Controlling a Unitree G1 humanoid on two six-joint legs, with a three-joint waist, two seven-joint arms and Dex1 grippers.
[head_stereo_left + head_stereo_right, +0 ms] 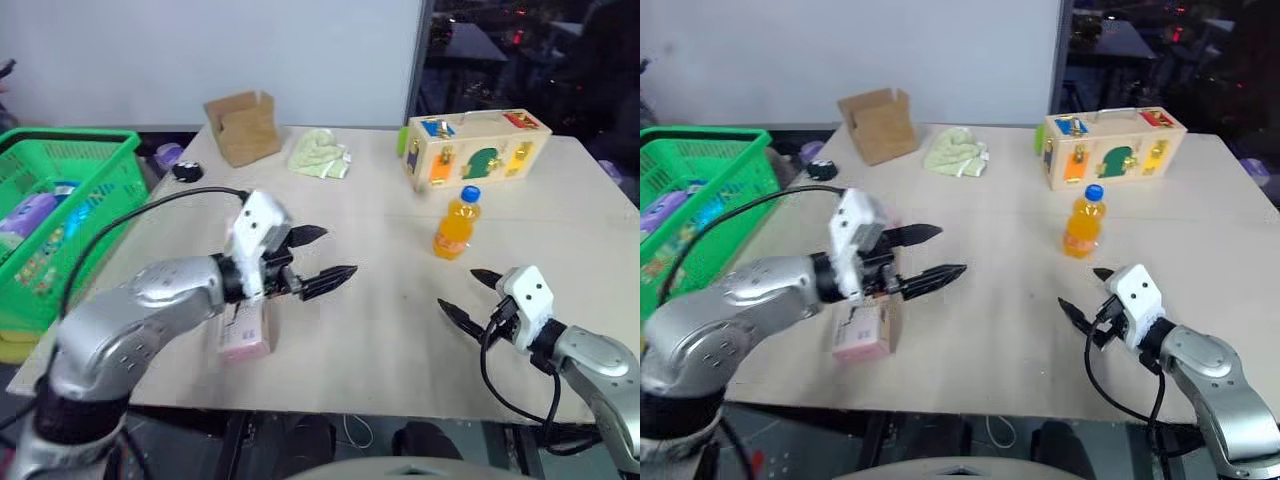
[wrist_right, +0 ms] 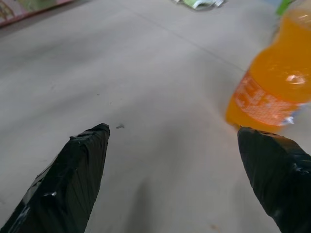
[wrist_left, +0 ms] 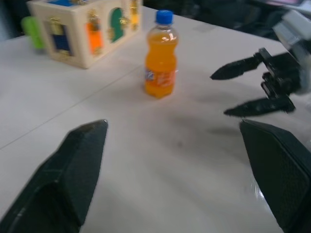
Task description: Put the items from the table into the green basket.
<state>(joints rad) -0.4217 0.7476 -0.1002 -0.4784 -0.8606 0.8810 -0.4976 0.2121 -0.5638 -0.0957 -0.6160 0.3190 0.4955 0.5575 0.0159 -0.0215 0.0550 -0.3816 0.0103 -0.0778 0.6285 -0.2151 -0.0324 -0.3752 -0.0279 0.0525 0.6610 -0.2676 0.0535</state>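
Right gripper spread wide and empty just short of the orange bottle, left gripper likewise wide, hovering left of the bottle above the pink carton on the desk, green basket further left.

green lattice basket, orange bottle w/ blue cap, pink carton, beige table
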